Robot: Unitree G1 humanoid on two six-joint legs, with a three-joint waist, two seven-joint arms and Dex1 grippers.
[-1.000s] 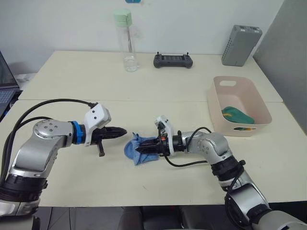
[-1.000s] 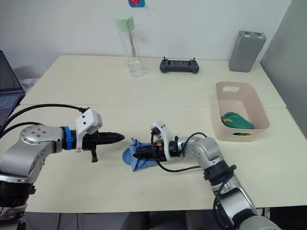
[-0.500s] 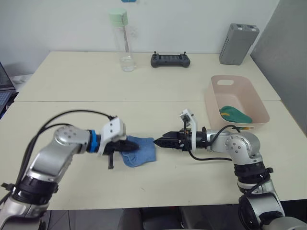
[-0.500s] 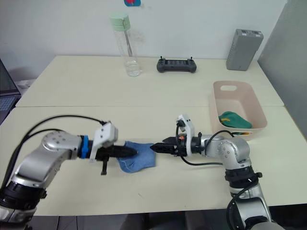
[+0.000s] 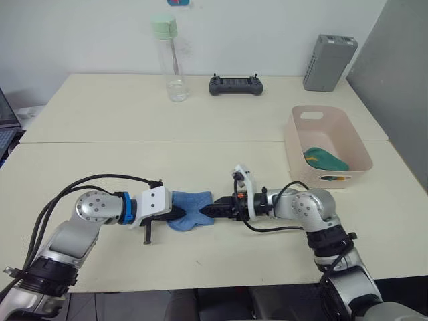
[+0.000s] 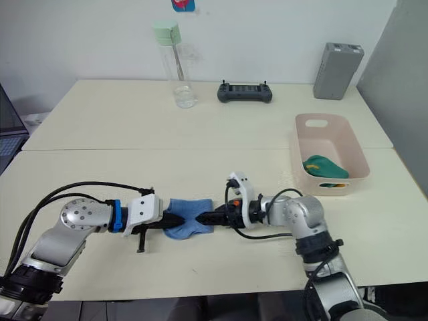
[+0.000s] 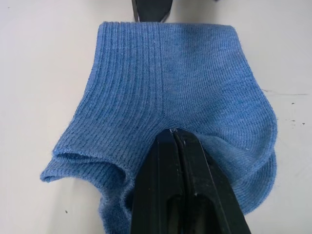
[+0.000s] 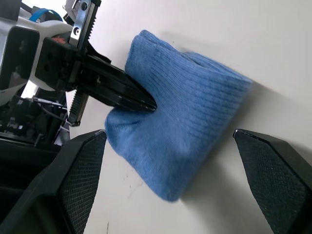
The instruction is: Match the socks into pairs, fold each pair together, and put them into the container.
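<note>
You are folding the blue pair near the tabletop's front edge. Your left hand is clenched on its heel; your right hand is spread around the cuff, which is pointing right along that edge. Next, grip and carry it toward the container near the right edge.

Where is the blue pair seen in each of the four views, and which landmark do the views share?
Left eye view: blue pair on the table, between the two grippers.
Right eye view: same place.
Left wrist view: spread across the middle.
Right wrist view: centre.
Shared landmark: the left gripper, shut on the pair's edge.
</note>
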